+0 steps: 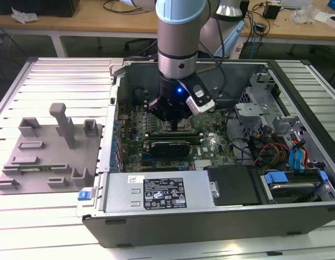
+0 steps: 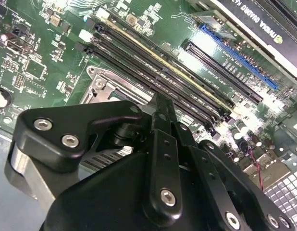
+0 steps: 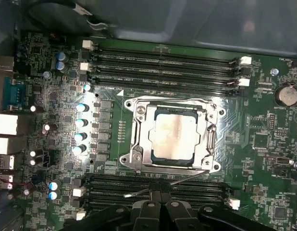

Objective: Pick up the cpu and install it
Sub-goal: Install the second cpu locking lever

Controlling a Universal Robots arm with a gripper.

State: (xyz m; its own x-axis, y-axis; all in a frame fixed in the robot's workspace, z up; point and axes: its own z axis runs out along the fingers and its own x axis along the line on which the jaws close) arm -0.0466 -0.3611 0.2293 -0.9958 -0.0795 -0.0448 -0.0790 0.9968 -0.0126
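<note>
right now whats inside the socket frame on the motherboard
The cpu sits inside the socket frame, silver top showing. Its underside and the contacts beneath are covered.

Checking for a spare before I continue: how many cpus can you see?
1. The cpu lies in the motherboard socket, between the memory slot banks; the arm may hide others.

This is a robotics or electronics lab. An opened desktop computer case (image 1: pixel 221 179) lies on its side on a ribbed metal work surface (image 1: pixel 43 216), its green motherboard (image 3: pixel 264 144) exposed beneath the robot arm (image 1: pixel 178 49). A grey fixture plate with pegs and slots (image 1: pixel 48 157) sits at the exterior view's left. Behind stand wooden desks (image 1: pixel 91 21) strewn with cables (image 1: pixel 116 6) and small devices.
</note>
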